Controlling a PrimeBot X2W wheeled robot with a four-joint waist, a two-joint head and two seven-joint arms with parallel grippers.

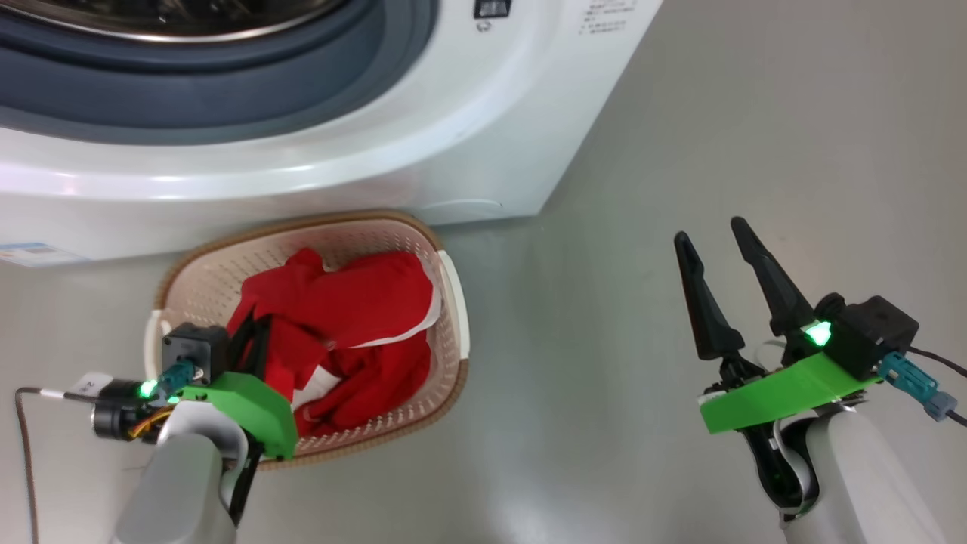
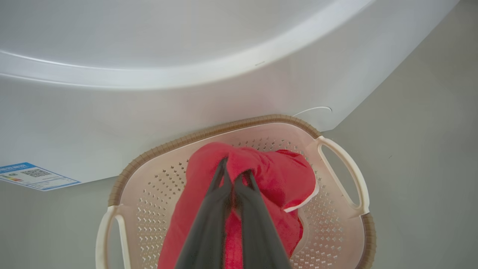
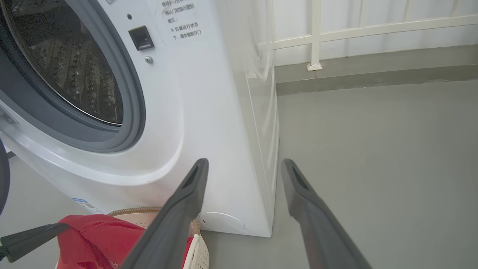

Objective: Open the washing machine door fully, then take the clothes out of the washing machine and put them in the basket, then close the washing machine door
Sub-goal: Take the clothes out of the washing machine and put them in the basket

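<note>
The red clothes (image 1: 363, 302) lie heaped in the cream basket (image 1: 453, 302), which sits on the floor against the front of the washing machine (image 1: 453, 136). My left gripper (image 2: 236, 168) is shut on a fold of the clothes (image 2: 276, 175) over the basket (image 2: 209, 130); its tips are sunk in the fabric. My right gripper (image 1: 710, 230) stands open over bare floor to the right, holding nothing. Past the right gripper (image 3: 243, 162), the steel drum (image 3: 67, 67) shows through the uncovered opening. A dark curved sliver (image 3: 3, 179) at that view's left border may be the door's rim.
Grey floor (image 1: 642, 415) spreads to the right of the machine and the basket. A low ledge and a white railing (image 3: 315, 37) run along the far side. A blue label (image 2: 33, 175) is stuck low on the machine's front.
</note>
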